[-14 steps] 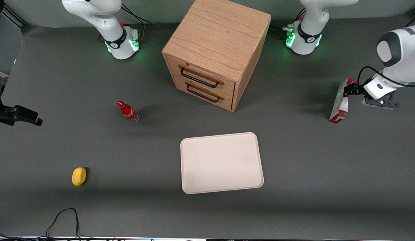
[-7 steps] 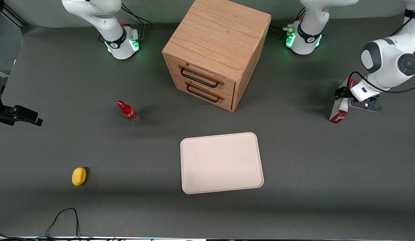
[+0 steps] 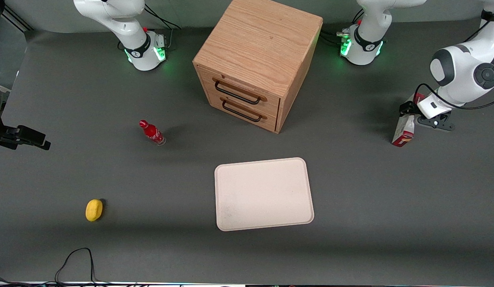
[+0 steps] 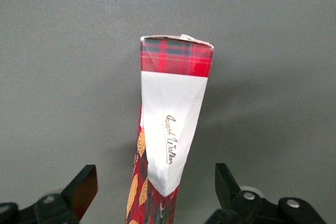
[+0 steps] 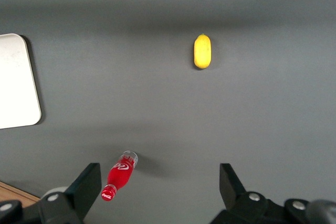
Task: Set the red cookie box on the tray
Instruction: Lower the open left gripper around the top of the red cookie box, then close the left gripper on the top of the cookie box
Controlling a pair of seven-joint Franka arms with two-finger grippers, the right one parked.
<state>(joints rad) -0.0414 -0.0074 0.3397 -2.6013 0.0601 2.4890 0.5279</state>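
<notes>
The red cookie box (image 3: 403, 131) stands upright on the table toward the working arm's end, farther from the front camera than the tray (image 3: 264, 194). The tray is cream-white, lies flat and holds nothing. My left gripper (image 3: 409, 109) is at the box's top end. In the left wrist view the box (image 4: 173, 124) shows its red tartan end and white panel between the two fingers (image 4: 84, 187). The gripper (image 4: 155, 182) is open, with a gap on each side of the box.
A wooden drawer cabinet (image 3: 256, 59) stands farther back than the tray. A small red bottle (image 3: 152, 132) and a yellow lemon-like object (image 3: 93, 209) lie toward the parked arm's end. A black cable (image 3: 77, 259) loops at the table's front edge.
The left arm's wrist has moved down over the box's top end. The box, tray and other objects have not moved.
</notes>
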